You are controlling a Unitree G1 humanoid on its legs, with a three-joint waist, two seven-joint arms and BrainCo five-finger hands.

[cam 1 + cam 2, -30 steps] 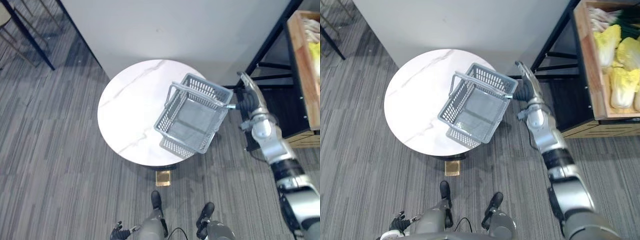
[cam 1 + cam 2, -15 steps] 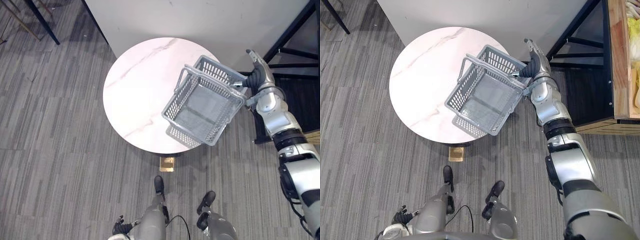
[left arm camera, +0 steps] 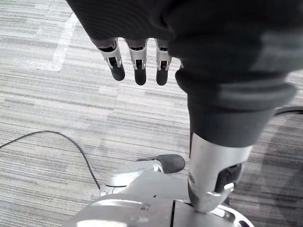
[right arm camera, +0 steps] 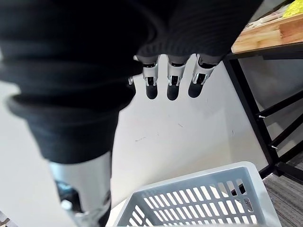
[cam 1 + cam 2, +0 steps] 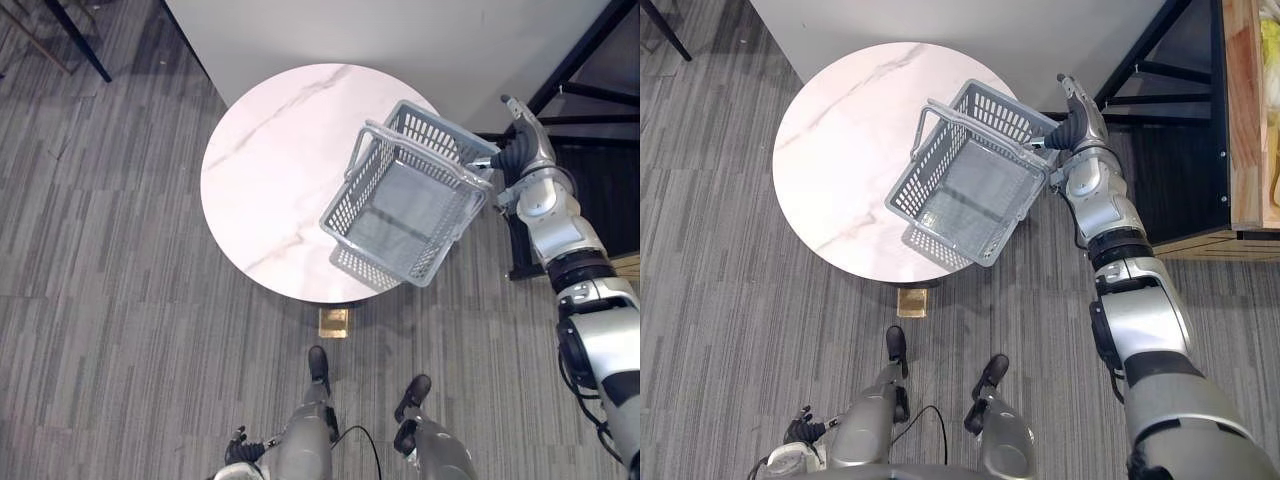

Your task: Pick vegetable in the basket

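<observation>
Right wrist view: my right hand (image 4: pixel 171 80) has its fingers held out straight and curled round nothing, with a grey plastic lattice basket's rim (image 4: pixel 199 182) just below them.
Right hand: it is at the basket's far right corner, by a handle end; I cannot tell whether my thumb catches it.
Basket: it sits tilted over the right edge of the round white marble table (image 5: pixel 270 170), partly overhanging.
Vegetables: pale yellow-green leafy vegetables (image 5: pixel 1271 35) lie in a wooden crate (image 5: pixel 1243 110) to my right, well apart from the basket.
Left hand (image 3: pixel 136 61): it hangs low over the grey striped carpet (image 3: pixel 57 104), fingers straight and relaxed.
</observation>
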